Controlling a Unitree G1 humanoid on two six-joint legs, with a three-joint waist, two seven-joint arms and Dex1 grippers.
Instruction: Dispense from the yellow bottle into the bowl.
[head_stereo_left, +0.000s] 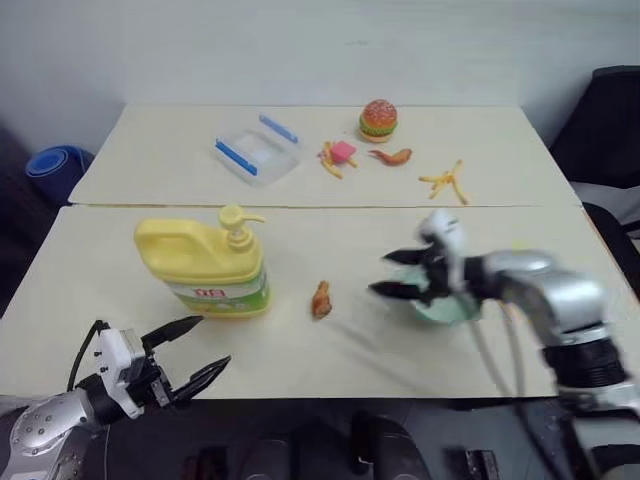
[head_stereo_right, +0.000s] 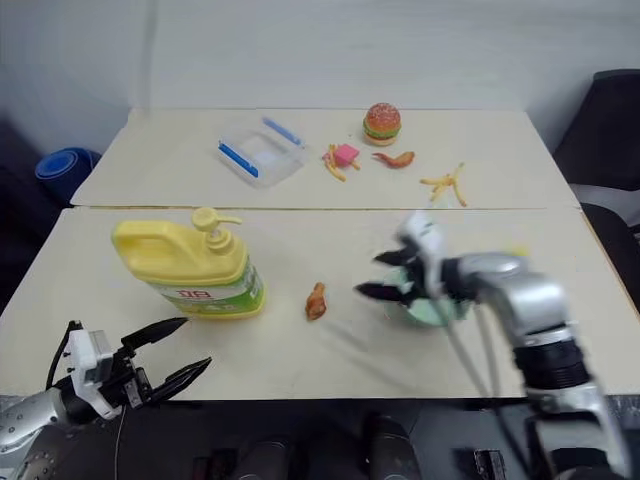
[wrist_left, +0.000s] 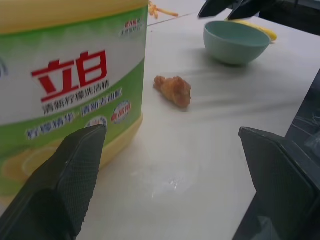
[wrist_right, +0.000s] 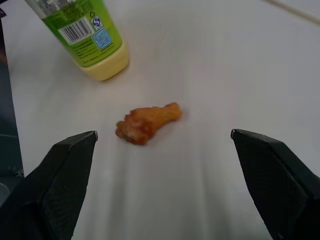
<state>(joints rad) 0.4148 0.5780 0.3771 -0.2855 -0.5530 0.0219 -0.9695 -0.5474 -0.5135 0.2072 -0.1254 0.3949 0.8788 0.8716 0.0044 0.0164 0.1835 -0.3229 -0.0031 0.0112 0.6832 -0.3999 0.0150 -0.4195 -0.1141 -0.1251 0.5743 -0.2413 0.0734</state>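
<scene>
The yellow bottle (head_stereo_left: 207, 265) is standing upright on the near tabletop (head_stereo_left: 300, 350), the bowl (wrist_left: 236, 42) well off to its right (a toy drumstick (head_stereo_left: 321, 298) is lying between them). My right hand (head_stereo_left: 405, 273) is hovering over the bowl, fingers spread and empty. My left hand (head_stereo_left: 192, 352) is gaping empty near the bottle's base.
</scene>
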